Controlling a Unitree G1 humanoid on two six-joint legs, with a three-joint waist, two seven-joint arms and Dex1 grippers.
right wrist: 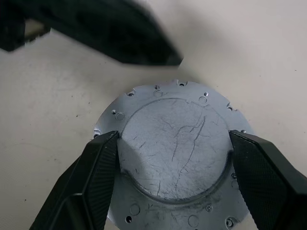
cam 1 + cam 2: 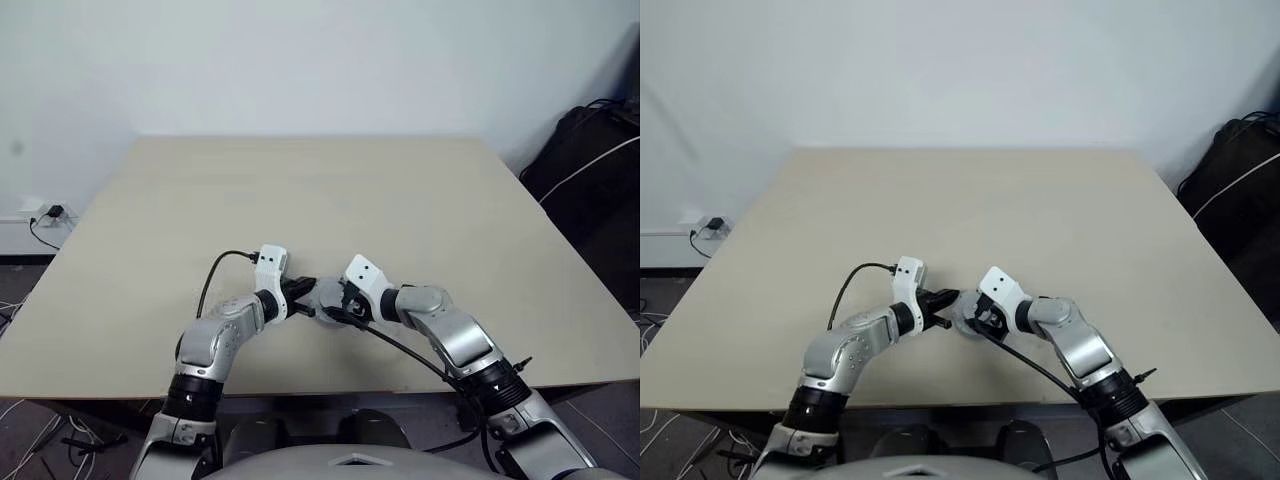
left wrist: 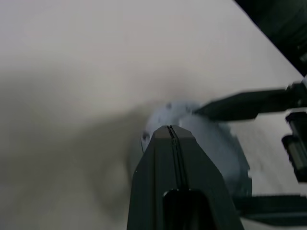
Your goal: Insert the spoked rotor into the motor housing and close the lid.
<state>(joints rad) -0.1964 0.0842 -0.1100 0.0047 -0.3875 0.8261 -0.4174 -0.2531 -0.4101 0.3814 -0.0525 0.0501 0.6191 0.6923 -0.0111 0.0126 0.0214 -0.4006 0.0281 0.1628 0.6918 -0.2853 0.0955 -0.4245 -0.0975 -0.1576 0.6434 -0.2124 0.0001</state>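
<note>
Plainly, the right gripper (image 1: 173, 158) has its jaws spread around the lid (image 1: 175, 143), a scratched silver disc on the motor housing, with no legible writing on it. The left gripper (image 3: 171, 132), jaws clenched empty, seems to touch the lid's edge; whatever lies under the disc is hidden

Scratched silver lid (image 1: 175, 158) lies flat on motor housing.

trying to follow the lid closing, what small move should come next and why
Probably press the shut left tool down onto the lid. The right tool brackets the raised round part of the disc with a finger on each side, steadying it, and the left tip sits at the disc's edge, suggesting the lid may need seating.
</note>
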